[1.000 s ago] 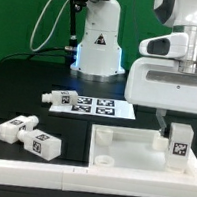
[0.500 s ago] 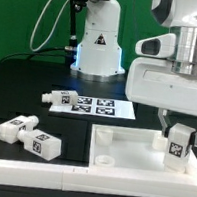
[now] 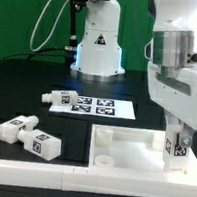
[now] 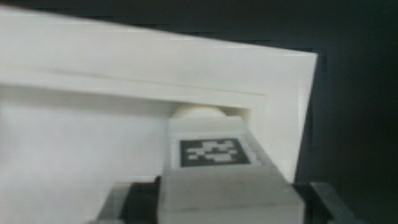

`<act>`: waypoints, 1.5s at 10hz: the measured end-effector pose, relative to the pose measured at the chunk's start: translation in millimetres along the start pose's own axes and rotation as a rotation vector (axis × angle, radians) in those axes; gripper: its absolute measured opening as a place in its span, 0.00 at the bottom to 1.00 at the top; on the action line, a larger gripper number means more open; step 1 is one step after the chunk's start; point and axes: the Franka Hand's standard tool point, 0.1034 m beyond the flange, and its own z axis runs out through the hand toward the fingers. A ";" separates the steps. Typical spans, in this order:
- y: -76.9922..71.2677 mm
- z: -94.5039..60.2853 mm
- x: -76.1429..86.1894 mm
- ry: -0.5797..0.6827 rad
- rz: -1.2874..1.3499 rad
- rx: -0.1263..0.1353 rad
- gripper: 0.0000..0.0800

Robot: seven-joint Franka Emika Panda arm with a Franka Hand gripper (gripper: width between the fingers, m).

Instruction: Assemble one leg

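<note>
A glossy white casing is seen on the arm (image 3: 181, 67), its segments rounded and bulky, with a grey band set between two of them. At the far side a white base (image 3: 99, 41) is shown — cone-like, marked with a small black triangular symbol and edged by a bluish glow at its foot. Black cables (image 3: 56, 20) are looped beside it. The pincer (image 4: 222, 200) is bordered by grey fingers (image 4: 128, 203) — blurred in the wrist view.

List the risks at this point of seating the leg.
1. The leg stands upright in the gripper over the white panel corner; any tilt could jam it.
2. The jaws hide the leg's lower end in the wrist view, so alignment cannot be checked.
3. Pushing down could shift the panel.
</note>
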 end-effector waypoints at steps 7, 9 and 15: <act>-0.5 -5.5 -0.2 -0.021 -0.670 -0.028 0.80; -0.7 -5.3 4.8 -0.007 -0.813 -0.029 0.81; -9.4 0.1 2.2 0.102 -1.363 -0.056 0.67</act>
